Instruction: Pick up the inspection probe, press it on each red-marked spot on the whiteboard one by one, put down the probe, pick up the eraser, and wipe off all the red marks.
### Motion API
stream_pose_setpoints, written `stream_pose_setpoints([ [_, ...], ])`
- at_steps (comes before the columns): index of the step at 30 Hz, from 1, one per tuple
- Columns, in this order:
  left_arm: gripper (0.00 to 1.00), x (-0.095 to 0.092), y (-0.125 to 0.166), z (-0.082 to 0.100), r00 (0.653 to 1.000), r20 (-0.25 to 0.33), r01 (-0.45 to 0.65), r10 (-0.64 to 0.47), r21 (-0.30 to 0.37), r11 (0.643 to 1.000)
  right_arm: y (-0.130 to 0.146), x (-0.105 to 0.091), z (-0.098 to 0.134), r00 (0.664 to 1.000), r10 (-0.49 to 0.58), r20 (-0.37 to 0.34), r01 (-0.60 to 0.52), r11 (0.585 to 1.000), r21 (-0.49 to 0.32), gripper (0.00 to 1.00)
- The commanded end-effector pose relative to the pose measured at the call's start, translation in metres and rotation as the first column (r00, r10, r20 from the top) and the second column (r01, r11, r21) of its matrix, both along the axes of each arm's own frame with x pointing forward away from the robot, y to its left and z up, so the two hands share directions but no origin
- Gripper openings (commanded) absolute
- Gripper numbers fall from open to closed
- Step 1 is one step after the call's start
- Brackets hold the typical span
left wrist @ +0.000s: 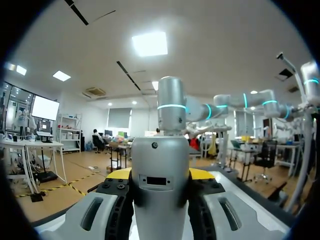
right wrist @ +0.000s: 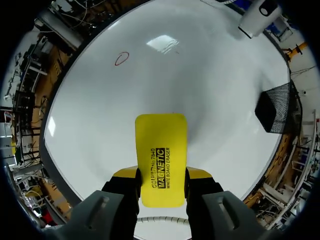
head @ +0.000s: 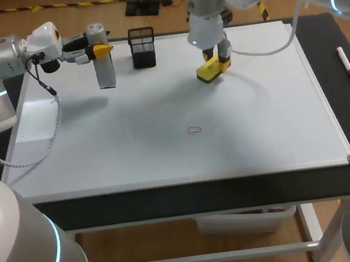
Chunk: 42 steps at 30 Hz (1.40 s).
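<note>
left gripper [head: 99, 50] sits over the far left of the whiteboard [head: 164, 151], fingers lying level and pinched on the inspection probe [head: 105, 69] from both sides. the probe's long axis stands upright, crossing the fingers, with its lower end pointing down at the board. a shadow falls beside it, so it looks lifted clear. in the left wrist view the grey probe [left wrist: 160, 155] fills the gap in that gripper [left wrist: 160, 175], a yellow tip tight on each flank.

over to the right gripper [head: 218, 55], far middle of the board, jaws clamped on the yellow eraser [head: 210, 71]. the right wrist view shows the eraser [right wrist: 161, 135] running lengthwise straight out from the gripper [right wrist: 161, 175], its free end aimed out across the white surface. it tilts down toward the board; contact is hard to call.

two small red marks sit mid-board, well apart from the eraser. a black mesh holder [head: 142, 46] stands between the two grippers. a red marker [head: 347, 64] lies off the board's right edge.
</note>
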State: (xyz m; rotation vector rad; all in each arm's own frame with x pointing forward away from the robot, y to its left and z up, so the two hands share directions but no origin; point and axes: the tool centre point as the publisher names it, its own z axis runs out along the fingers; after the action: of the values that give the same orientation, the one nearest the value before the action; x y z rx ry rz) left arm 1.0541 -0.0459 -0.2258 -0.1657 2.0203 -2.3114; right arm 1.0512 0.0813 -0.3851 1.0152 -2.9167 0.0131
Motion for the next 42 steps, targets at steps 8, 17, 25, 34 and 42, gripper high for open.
stream_pose_setpoints([
  [8,0.00,0.000,0.000,0.001,1.000,0.001,0.000,0.000,0.000,1.000,0.027,-0.047,0.007,0.996,0.073,0.050,-0.071,0.997,-0.029,0.00],
  [17,0.00,0.000,0.000,0.001,1.000,0.001,0.000,0.000,0.000,1.000,0.039,-0.066,0.010,0.994,0.103,0.038,-0.103,0.995,-0.014,0.00],
  [25,0.00,0.000,0.000,0.001,1.000,0.001,0.000,0.000,0.000,1.000,0.039,-0.066,0.010,0.994,0.103,0.038,-0.103,0.995,-0.014,0.00],
  [34,0.00,0.000,0.000,0.001,1.000,0.001,0.000,0.000,0.000,1.000,0.039,-0.066,0.010,0.994,0.103,0.038,-0.103,0.995,-0.014,0.00],
  [42,0.00,0.000,0.000,0.001,1.000,0.001,0.000,0.000,0.000,1.000,0.054,-0.087,0.002,0.987,0.160,0.031,-0.158,0.985,-0.068,0.00],
])
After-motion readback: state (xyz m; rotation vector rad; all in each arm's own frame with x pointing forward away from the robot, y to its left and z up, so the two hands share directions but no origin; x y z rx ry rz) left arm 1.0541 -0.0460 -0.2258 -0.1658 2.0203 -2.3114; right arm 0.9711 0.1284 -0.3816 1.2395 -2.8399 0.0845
